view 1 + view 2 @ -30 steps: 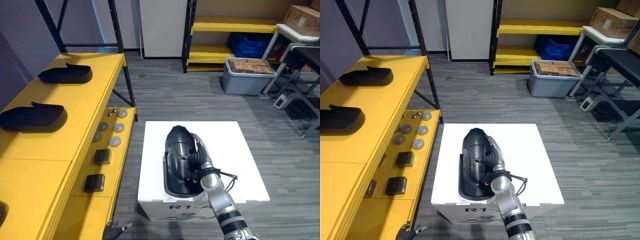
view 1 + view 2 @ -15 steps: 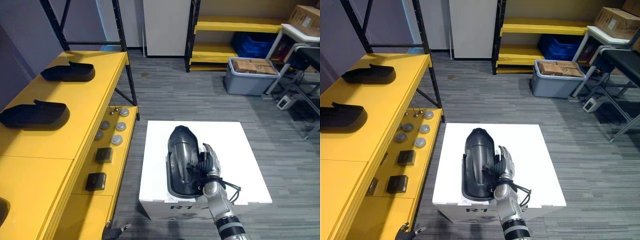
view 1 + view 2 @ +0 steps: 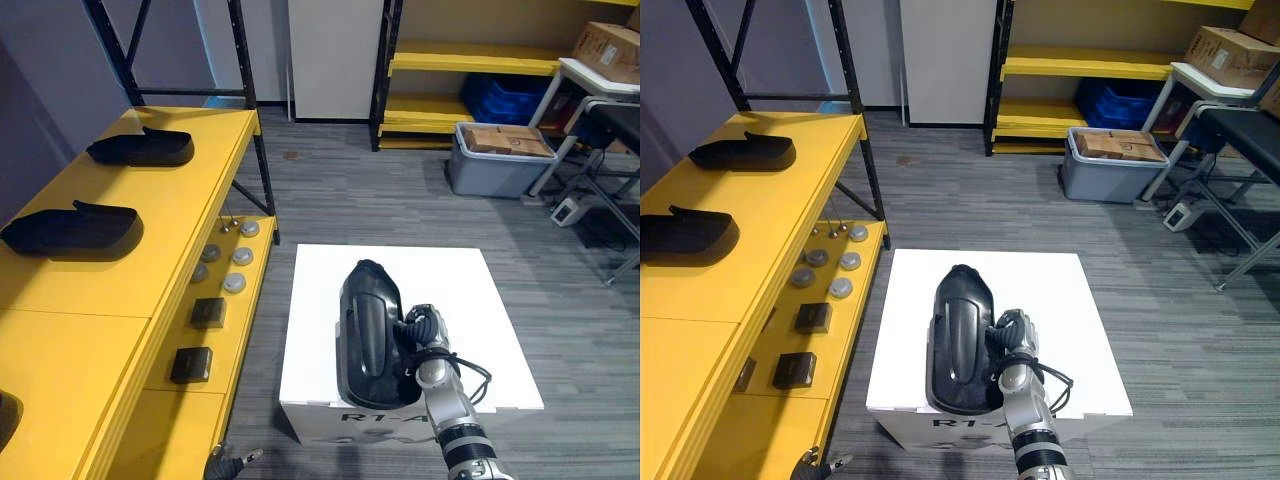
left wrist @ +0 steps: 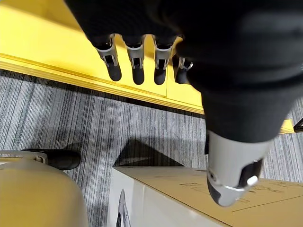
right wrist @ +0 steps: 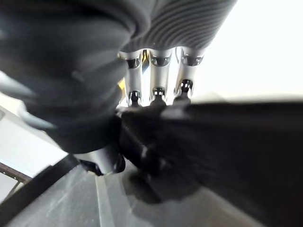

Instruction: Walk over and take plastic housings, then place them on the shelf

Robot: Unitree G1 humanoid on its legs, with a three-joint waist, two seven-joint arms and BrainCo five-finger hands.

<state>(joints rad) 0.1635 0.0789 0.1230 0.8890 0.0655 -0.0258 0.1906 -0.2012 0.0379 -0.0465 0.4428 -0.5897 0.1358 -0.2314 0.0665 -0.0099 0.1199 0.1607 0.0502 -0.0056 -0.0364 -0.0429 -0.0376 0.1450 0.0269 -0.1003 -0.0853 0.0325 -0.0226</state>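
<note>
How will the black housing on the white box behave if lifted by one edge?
The black housing is a long hollow shell, probably stiff and light. Held by the right hand at one edge, its glossy body may swing or slip.

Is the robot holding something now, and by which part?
The right hand grips the black plastic housing by its right-hand rim, in the half nearer the robot. The left hand holds nothing.
</note>
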